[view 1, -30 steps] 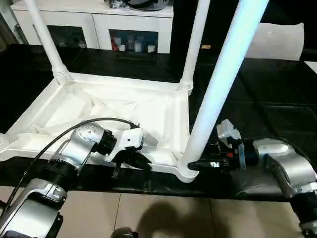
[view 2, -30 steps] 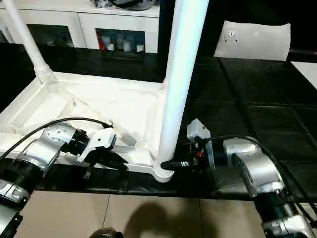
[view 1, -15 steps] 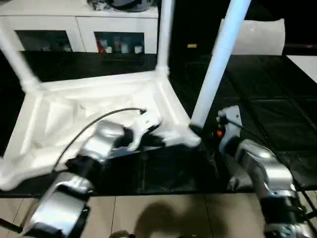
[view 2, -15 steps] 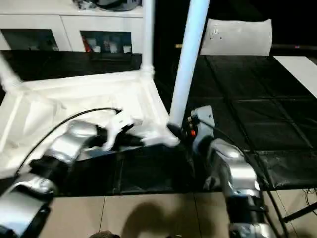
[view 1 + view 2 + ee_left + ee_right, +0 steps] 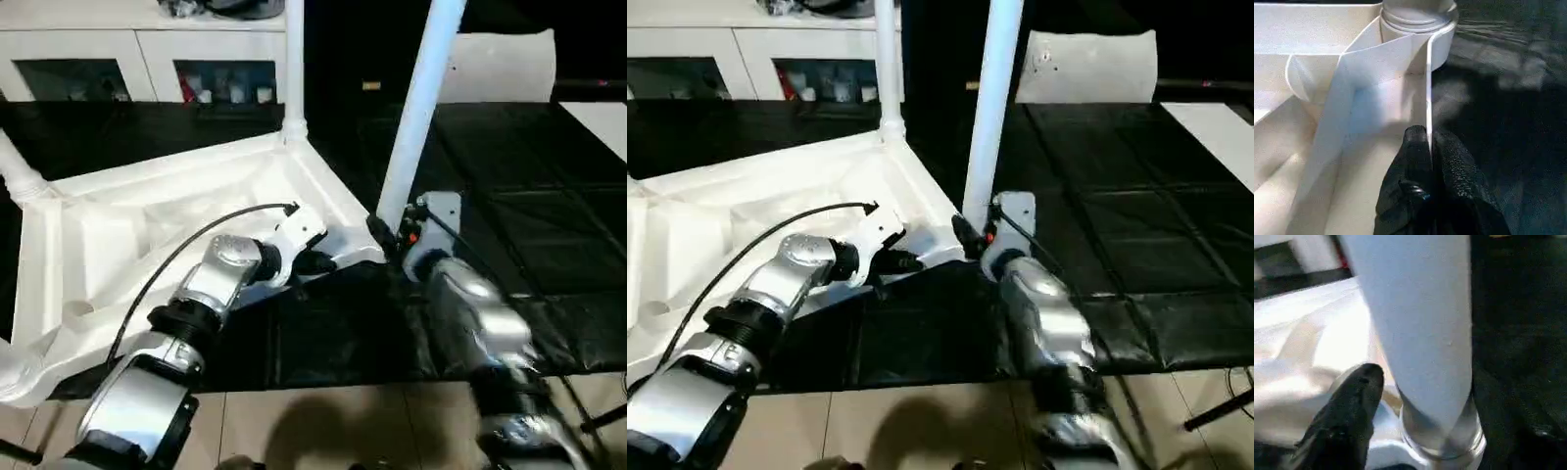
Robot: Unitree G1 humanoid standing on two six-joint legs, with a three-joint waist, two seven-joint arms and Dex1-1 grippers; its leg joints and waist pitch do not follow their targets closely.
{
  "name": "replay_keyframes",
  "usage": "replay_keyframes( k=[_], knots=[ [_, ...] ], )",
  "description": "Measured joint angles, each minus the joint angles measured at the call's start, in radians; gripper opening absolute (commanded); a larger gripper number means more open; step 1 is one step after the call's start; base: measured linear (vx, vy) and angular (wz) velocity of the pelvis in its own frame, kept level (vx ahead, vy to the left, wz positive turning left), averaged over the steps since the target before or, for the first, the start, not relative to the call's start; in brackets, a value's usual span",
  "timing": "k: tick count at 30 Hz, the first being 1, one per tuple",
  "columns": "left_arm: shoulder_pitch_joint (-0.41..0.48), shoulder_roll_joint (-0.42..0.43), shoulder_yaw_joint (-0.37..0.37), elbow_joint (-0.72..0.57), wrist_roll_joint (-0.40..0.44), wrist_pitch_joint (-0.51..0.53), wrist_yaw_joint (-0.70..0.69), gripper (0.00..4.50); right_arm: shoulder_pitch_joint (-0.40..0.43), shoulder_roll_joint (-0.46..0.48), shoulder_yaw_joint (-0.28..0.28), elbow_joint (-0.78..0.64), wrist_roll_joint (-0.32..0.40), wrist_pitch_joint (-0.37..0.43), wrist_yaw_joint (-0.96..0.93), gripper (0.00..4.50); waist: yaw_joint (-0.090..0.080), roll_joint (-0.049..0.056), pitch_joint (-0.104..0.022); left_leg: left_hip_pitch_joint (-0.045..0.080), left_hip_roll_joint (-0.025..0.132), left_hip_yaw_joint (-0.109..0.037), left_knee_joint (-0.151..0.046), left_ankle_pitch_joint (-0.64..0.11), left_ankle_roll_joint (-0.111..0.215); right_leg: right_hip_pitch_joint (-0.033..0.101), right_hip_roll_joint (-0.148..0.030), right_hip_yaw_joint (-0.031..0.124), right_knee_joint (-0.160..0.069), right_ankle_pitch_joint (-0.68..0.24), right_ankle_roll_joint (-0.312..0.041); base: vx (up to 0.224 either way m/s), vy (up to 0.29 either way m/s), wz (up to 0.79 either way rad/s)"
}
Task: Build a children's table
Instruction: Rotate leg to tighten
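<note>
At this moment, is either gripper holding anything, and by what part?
The left gripper is shut on the table top, pinching its thin rim wall near the corner socket. The right gripper sits beside the leg, not gripping it.

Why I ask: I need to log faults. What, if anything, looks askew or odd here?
The table top lies upside down and skewed on the dark surface, its near-left corner jutting past the edge. That corner's socket has a leg in it, running out of view; the other three legs stand. The left gripper pinches the top's rim.
</note>
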Motion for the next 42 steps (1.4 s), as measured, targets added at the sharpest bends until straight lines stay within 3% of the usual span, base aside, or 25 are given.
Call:
replay_keyframes(
  k=[5,8,12,17,28,36,42],
  knots=[
    [0.02,0.062,-0.018,-0.014,0.0,-0.076,-0.11,0.0,0.057,-0.122,0.045,-0.047,0.019,-0.022,0.2,3.81,0.004,0.0,0.0,-0.001,0.0,0.0,0.001,0.0,0.0,0.0,0.0,0.0,-0.001,-0.001,0.001,0.0,0.0,0.0],
    [0.036,0.091,-0.029,-0.022,-0.01,-0.12,-0.188,0.0,0.08,-0.212,0.047,-0.07,0.029,-0.035,0.325,3.92,0.014,0.0,0.0,0.0,0.0,0.0,0.001,0.0,0.0,0.001,0.0,0.0,-0.001,-0.001,0.001,0.0,0.0,0.0],
    [0.057,0.149,-0.037,-0.022,-0.041,-0.18,-0.33,0.0,0.114,-0.392,0.101,-0.119,0.063,-0.043,0.58,4.01,0.033,0.0,0.0,0.0,0.001,0.0,0.001,0.0,0.0,0.001,0.0,-0.001,-0.001,-0.001,0.002,0.0,0.0,0.0],
    [0.061,0.181,-0.056,-0.035,-0.05,-0.198,-0.43,0.0,0.115,-0.446,0.153,-0.127,0.083,-0.068,0.749,4.01,0.05,0.0,0.0,0.0,0.001,0.0,0.004,0.0,0.001,0.002,0.0,-0.001,-0.001,-0.002,0.004,0.0,0.0,0.0],
    [0.078,0.214,-0.104,-0.092,-0.054,-0.227,-0.569,0.0,0.052,-0.498,0.242,-0.086,0.101,-0.061,0.961,3.01,0.08,-0.006,0.001,0.0,0.001,0.0,0.004,0.0,0.001,0.003,-0.001,-0.001,-0.001,-0.002,0.003,0.0,0.0,0.0],
    [0.079,0.219,-0.109,-0.099,-0.054,-0.226,-0.593,0.0,0.028,-0.501,0.262,-0.062,0.101,-0.061,1.001,2.21,0.084,-0.007,0.002,0.0,0.001,0.0,0.004,0.0,0.001,0.003,-0.001,-0.001,-0.001,-0.002,0.004,0.0,0.0,0.0],
    [0.079,0.22,-0.109,-0.1,-0.054,-0.226,-0.594,0.0,0.026,-0.5,0.264,-0.06,0.103,-0.057,1.003,1.98,0.084,-0.007,0.002,0.0,0.001,0.0,0.004,0.0,0.001,0.003,-0.001,-0.001,-0.001,-0.002,0.004,0.0,0.0,0.0]
  ],
)
